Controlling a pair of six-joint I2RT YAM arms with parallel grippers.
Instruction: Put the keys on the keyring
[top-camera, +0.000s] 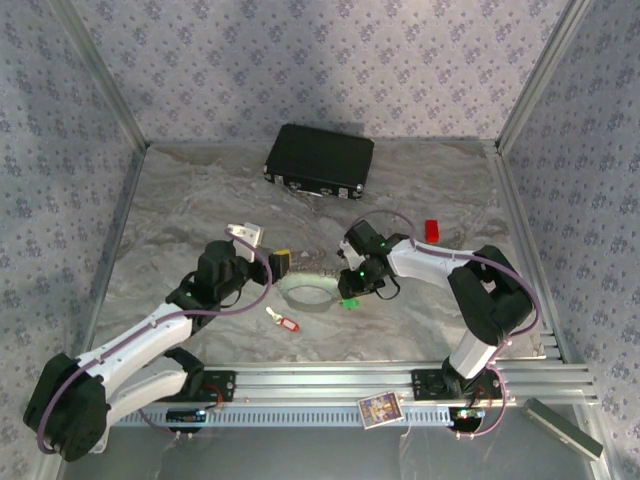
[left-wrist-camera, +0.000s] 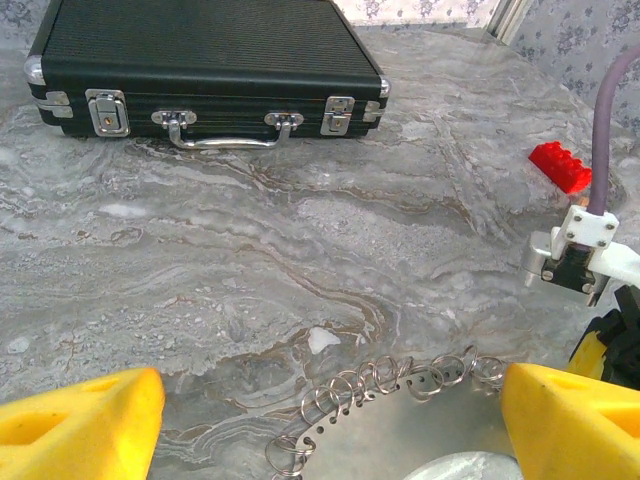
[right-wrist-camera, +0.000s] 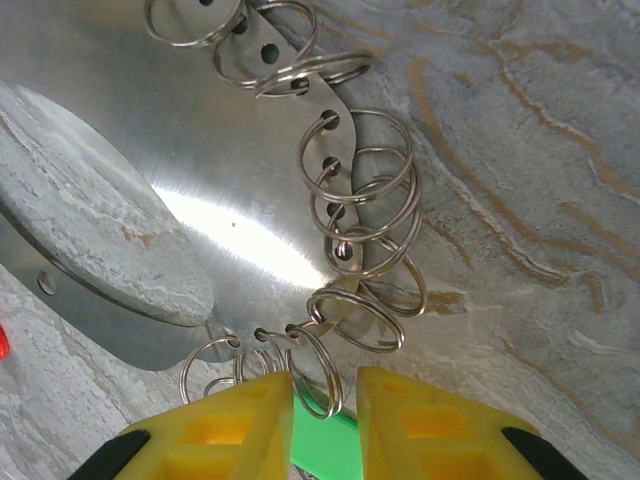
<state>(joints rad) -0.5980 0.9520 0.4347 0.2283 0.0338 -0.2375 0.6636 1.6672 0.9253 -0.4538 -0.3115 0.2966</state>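
The keyring (top-camera: 308, 292) is a flat pale metal loop lying mid-table, its edge pierced with holes that carry small wire rings (right-wrist-camera: 360, 180). My right gripper (right-wrist-camera: 325, 385) sits low at its rim, jaws narrowed on the green-tagged key (right-wrist-camera: 325, 450), with one wire ring standing in the gap in front of the tag. Seen from above, the green tag (top-camera: 350, 303) pokes out under that gripper (top-camera: 358, 288). The red-tagged key (top-camera: 286, 322) lies loose just below the keyring. My left gripper (left-wrist-camera: 330, 420) is open wide, its yellow fingers (left-wrist-camera: 80, 425) either side of the keyring's far edge (left-wrist-camera: 400, 430), holding nothing.
A black case (top-camera: 320, 160) with metal latches lies at the back of the table. A red block (top-camera: 432, 230) stands behind the right arm. Metal frame posts and patterned walls close in the marbled table (top-camera: 180, 200) on three sides.
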